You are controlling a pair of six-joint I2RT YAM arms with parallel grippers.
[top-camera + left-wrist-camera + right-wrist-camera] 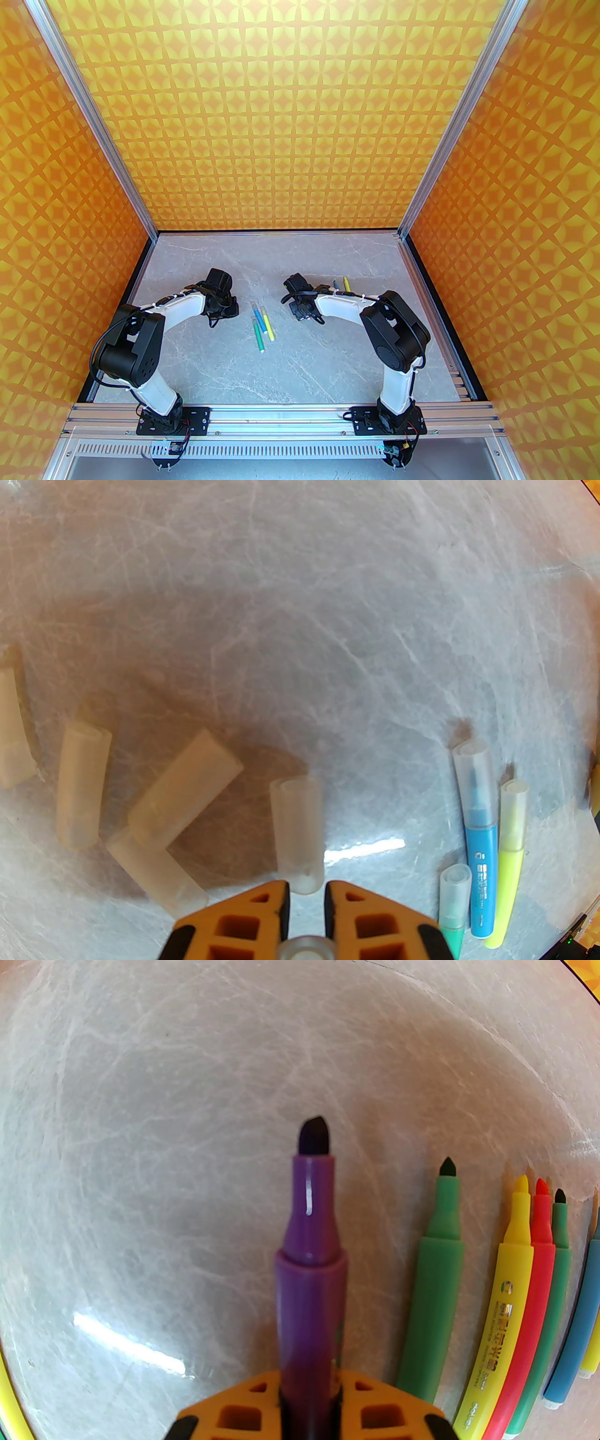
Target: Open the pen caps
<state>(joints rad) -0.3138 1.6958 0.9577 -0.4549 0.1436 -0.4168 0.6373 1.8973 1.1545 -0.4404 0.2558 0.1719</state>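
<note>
Pen cap [300, 827] nipped at its end by left pincer [307, 895], purple pen [311, 1260] clamped in right pincer [310, 1382]: shallow hold, could slip and roll across counter [328, 620].

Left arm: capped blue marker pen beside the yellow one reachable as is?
Probably within reach, but not graspable yet: the capped blue marker pen lies close by with bare grey table between, yet the left gripper is shut on a translucent plastic cap.

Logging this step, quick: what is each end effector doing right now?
Left end effector: closed on a clear pen cap.
Right end effector: closed on the uncapped purple pen.
</note>
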